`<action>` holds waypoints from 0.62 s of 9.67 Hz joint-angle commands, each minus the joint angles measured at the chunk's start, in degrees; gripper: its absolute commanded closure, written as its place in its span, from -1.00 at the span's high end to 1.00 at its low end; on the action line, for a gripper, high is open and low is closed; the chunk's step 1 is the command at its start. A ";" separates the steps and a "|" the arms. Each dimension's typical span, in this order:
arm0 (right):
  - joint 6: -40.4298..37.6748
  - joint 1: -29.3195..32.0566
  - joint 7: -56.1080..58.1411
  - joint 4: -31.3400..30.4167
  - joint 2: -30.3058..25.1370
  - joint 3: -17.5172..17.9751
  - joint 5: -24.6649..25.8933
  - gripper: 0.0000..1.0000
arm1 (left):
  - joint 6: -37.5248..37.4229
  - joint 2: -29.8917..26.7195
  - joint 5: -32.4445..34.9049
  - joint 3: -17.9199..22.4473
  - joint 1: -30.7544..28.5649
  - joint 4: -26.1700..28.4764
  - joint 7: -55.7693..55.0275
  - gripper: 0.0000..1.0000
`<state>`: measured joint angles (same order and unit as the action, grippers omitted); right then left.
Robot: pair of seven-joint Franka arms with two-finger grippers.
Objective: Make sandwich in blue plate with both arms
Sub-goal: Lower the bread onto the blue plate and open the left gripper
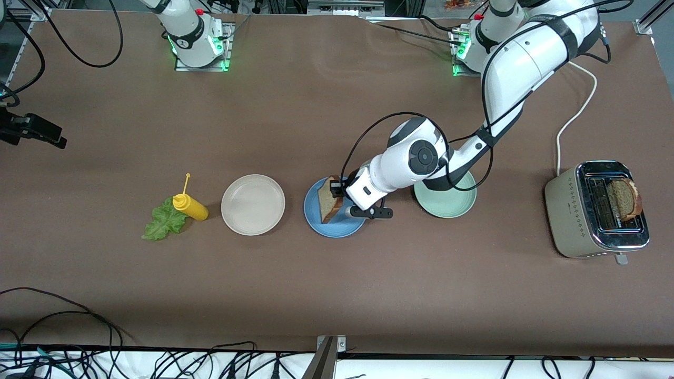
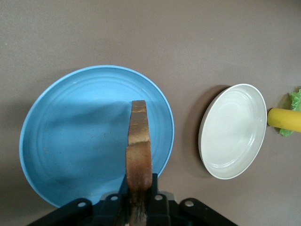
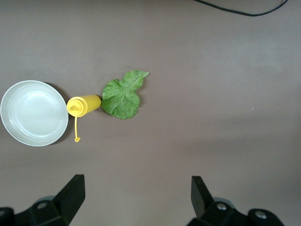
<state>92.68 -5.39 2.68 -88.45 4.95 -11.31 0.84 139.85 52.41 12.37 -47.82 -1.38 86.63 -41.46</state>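
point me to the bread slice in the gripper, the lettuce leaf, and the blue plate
bread slice (image 2: pixel 139 155), left wrist view: on its crust edge.
lettuce leaf (image 3: pixel 122 95), right wrist view: middle of the leaf.
blue plate (image 2: pixel 80 136), left wrist view: bare floor of the plate.

My black fingers (image 2: pixel 139 203) pinch a brown speckled bread slice (image 1: pixel 329 200) with darker crust over the matte blue plate (image 1: pixel 316 218). Beside that plate: a beige plate (image 1: pixel 253 204), a pale green plate (image 1: pixel 447 204), all on brown desk (image 1: pixel 337 289).
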 commanded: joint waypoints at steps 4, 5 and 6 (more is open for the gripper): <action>-0.84 0.12 0.30 0.65 -0.20 0.06 0.74 1.00 | 0.08 1.90 -3.94 0.62 0.76 -1.03 -0.20 -0.55; -0.84 0.12 0.39 0.74 -0.20 0.06 0.74 1.00 | 0.08 1.82 -3.94 0.62 0.67 -1.03 -0.03 -0.33; -0.84 0.12 0.30 0.65 -0.20 0.06 0.74 1.00 | -0.10 1.73 -3.94 0.62 0.67 -1.29 -0.20 0.99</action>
<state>92.68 -5.39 2.68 -88.45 4.95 -11.31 0.84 139.85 53.75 9.90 -47.36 -1.31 86.64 -42.31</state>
